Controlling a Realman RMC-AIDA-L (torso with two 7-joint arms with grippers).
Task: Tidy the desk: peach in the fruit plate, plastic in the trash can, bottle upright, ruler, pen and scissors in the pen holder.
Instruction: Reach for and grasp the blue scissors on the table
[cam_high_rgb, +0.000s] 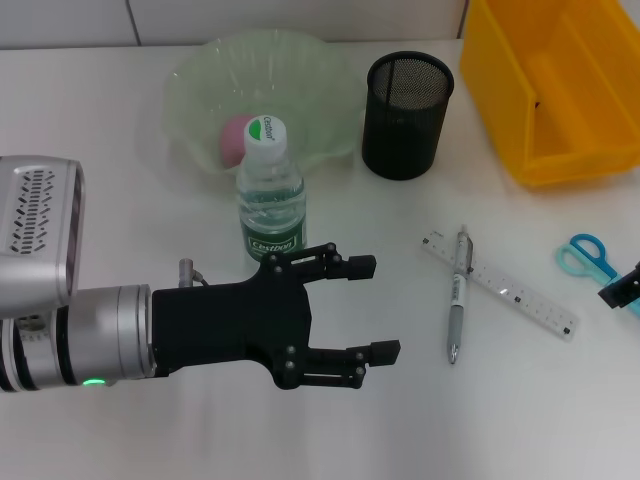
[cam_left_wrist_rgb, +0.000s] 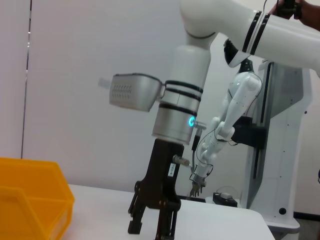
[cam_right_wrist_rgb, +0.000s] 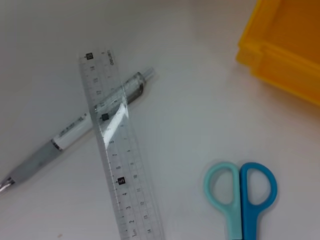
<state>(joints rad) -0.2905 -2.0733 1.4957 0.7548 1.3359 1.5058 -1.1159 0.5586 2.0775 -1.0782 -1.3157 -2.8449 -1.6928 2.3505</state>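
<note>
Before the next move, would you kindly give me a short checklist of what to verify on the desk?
1. Bottle upright: ok, it stands capped in front of the fruit plate.
2. Peach in the fruit plate: ok.
3. Left end effector open and empty: ok, beside the bottle's base.
4. Pen free to pick: not ok, the ruler lies across it.
5. Pen holder upright: ok; contents cannot tell.
6. Scissors stowed: not ok, flat on the desk.
7. Right end effector state: open.
</note>
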